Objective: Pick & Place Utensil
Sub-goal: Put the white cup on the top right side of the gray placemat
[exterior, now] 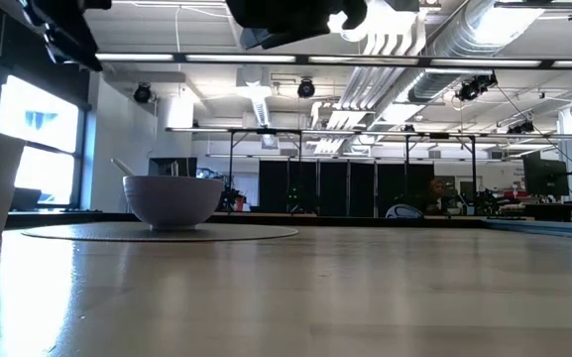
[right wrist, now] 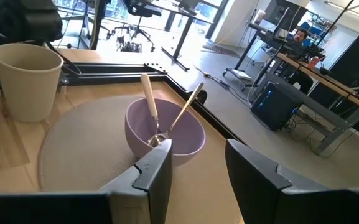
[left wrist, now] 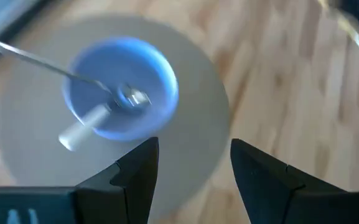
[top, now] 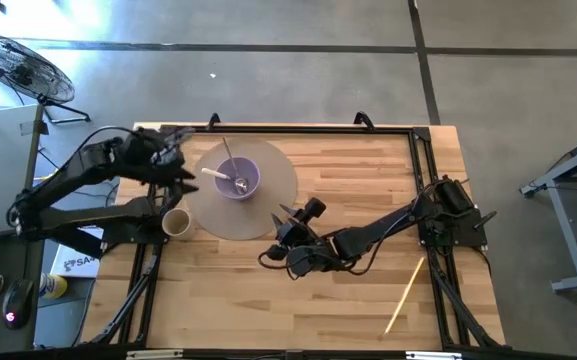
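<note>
Wooden table (top: 348, 300), right wrist view shows two utensils (right wrist: 167, 121) in bowl (right wrist: 185, 134), both grippers (left wrist: 195, 162) (right wrist: 198, 165) apart

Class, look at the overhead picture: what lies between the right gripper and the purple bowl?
Only the grey round mat under the bowl; nothing else between it and the right gripper, the high view shows.

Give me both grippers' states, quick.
Left gripper: open, empty, high beside the bowl.
Right gripper: open, empty, near the bowl.
</note>
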{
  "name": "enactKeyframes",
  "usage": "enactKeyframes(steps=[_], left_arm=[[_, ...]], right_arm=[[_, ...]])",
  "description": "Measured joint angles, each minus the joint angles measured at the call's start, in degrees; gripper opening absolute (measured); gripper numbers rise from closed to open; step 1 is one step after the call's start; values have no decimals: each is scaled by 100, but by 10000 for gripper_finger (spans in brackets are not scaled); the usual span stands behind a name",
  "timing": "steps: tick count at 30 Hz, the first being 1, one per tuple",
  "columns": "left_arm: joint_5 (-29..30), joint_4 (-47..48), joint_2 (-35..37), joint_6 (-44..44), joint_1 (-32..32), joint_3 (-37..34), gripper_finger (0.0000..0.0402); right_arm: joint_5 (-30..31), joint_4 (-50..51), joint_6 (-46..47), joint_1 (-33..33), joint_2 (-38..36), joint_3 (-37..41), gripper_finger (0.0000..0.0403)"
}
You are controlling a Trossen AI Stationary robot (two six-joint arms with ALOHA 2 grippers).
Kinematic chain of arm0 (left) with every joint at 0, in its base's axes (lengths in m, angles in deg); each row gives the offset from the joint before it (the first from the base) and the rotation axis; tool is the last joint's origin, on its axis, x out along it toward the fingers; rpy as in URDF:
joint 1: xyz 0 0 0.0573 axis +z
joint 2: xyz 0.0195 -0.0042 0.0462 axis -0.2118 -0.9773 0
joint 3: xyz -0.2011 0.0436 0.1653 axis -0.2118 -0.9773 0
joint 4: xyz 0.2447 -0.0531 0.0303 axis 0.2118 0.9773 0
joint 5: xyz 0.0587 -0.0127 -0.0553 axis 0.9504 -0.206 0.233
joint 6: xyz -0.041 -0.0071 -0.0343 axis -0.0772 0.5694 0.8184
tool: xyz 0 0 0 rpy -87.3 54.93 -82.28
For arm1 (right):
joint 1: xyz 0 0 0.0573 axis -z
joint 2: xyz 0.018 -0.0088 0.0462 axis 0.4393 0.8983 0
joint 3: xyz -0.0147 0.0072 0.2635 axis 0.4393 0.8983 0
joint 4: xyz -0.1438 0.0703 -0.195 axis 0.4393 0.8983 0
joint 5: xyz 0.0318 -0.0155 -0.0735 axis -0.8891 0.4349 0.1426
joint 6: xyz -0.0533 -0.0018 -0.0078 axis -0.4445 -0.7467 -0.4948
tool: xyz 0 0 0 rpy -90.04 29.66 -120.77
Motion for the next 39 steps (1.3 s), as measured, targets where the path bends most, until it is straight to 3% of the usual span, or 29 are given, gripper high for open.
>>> enactKeyframes(steps=[5,9,14,21,26,39], left_arm=[[69,680,-354,-66,-862,-2,198],[543,1448,-741,-134,-1369,-2,198],[1020,2244,-1252,428,-1786,-13,198],[1071,2257,-1544,657,-2028,-464,198],[1421,2017,-1537,471,-2013,-952,198],[1221,1464,-1664,382,-2018,-1069,198]], right_arm=[[-208,-22,15,157,0,0,142],[-300,-28,26,217,2,2,142],[-304,-29,28,201,2,2,142],[-307,-28,26,162,2,2,142],[-309,-26,26,165,2,2,142],[-311,-24,28,169,2,2,142]])
